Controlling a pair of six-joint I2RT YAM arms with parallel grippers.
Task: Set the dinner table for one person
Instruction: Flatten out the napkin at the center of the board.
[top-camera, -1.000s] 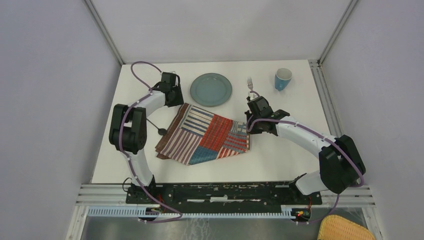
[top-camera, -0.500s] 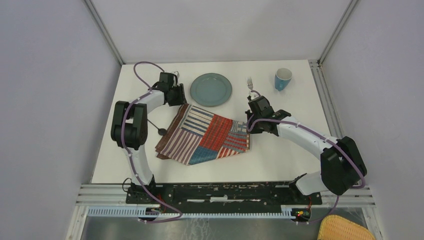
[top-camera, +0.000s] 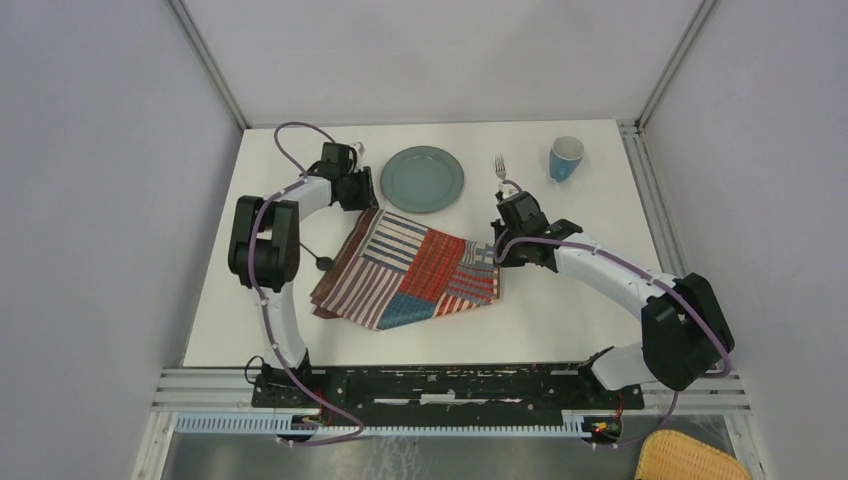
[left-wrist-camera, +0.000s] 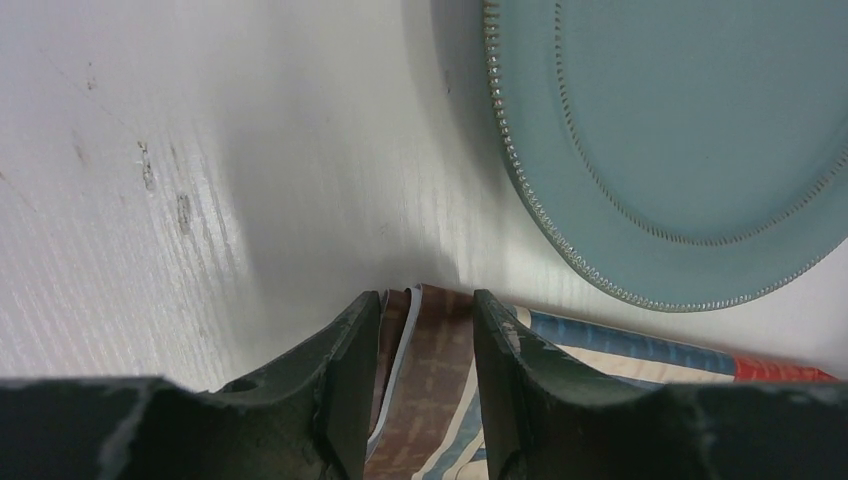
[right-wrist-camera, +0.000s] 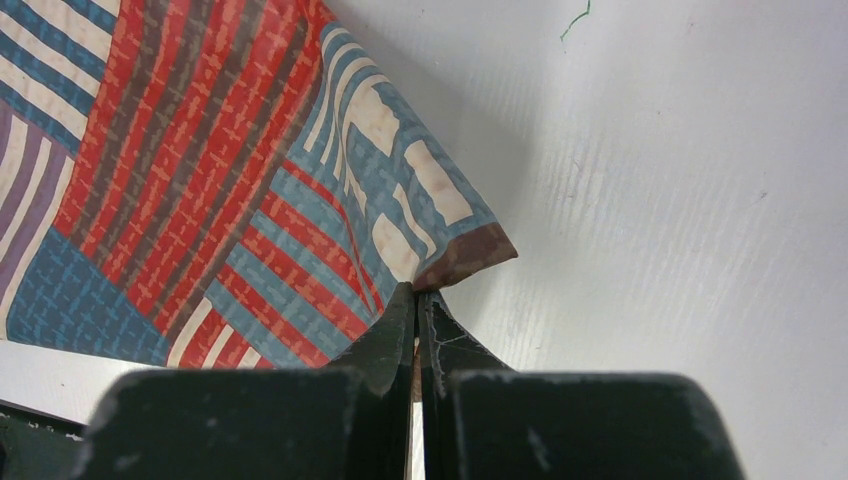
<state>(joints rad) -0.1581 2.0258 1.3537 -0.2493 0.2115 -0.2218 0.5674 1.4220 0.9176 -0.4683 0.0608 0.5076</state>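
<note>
A: Left gripper (left-wrist-camera: 425, 310): jaws apart, straddling the placemat's (top-camera: 410, 268) upper-left corner. Right gripper (right-wrist-camera: 416, 292): pinched together on its upper-right corner.
B: Surface?
A: White matte counter (top-camera: 560, 310) fills the frame centre. Faint scuffs, metal rails (top-camera: 638, 160) along the edges, pale grey walls (top-camera: 100, 200) around it.
B: Materials?
A: Placemat is woven patchwork cloth with red, blue and cream stripes and a brown hem. Round glazed teal plate (top-camera: 422, 179) with a beaded rim sits top centre, metal fork (top-camera: 499, 168) beside it, blue cup (top-camera: 566, 158) upper right.
</note>
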